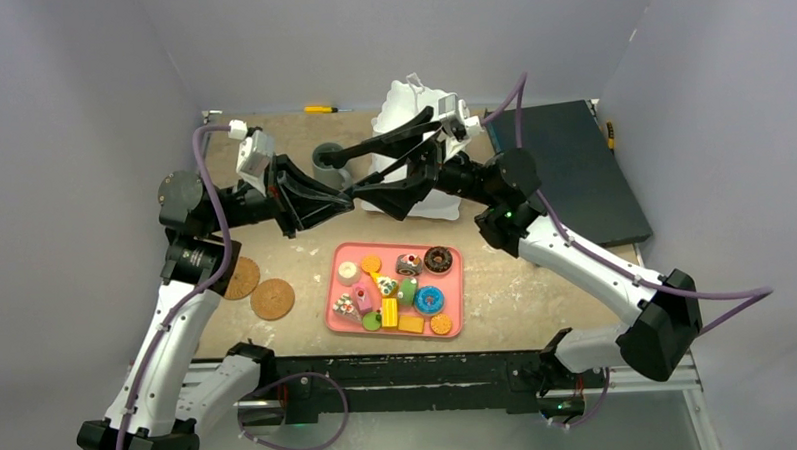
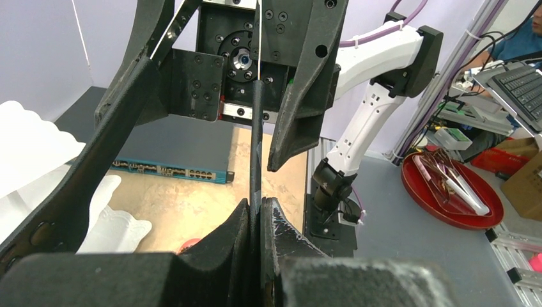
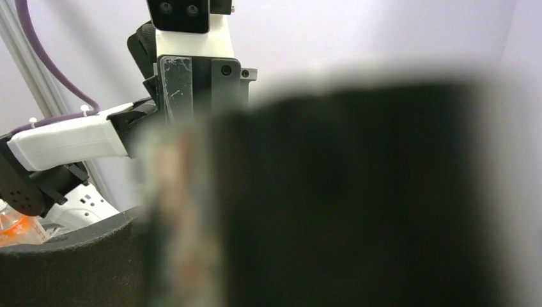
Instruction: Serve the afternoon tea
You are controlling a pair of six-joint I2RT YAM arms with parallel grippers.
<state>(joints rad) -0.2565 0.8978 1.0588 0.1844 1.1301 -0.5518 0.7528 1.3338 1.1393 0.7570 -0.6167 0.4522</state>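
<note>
My left gripper (image 1: 349,196) (image 2: 261,202) is shut on a thin black strip, the black tongs (image 2: 256,128), seen edge-on. My right gripper (image 1: 368,176) faces it, open wide, with its fingers (image 2: 300,96) on either side of the strip and apart from it. Both hang above the table between the grey mug (image 1: 329,163) and the white scalloped stand (image 1: 410,100) (image 2: 25,147). Toy pastries and donuts (image 1: 397,290) lie on the pink tray (image 1: 338,259). Two cork coasters (image 1: 272,298) (image 1: 241,278) lie to its left. A dark blur (image 3: 351,192) fills most of the right wrist view.
A dark flat slab (image 1: 563,169) lies at the back right, its blue edge (image 2: 166,169) showing in the left wrist view. A yellow tool (image 1: 320,109) rests by the back wall. Both arms meet over the table's middle.
</note>
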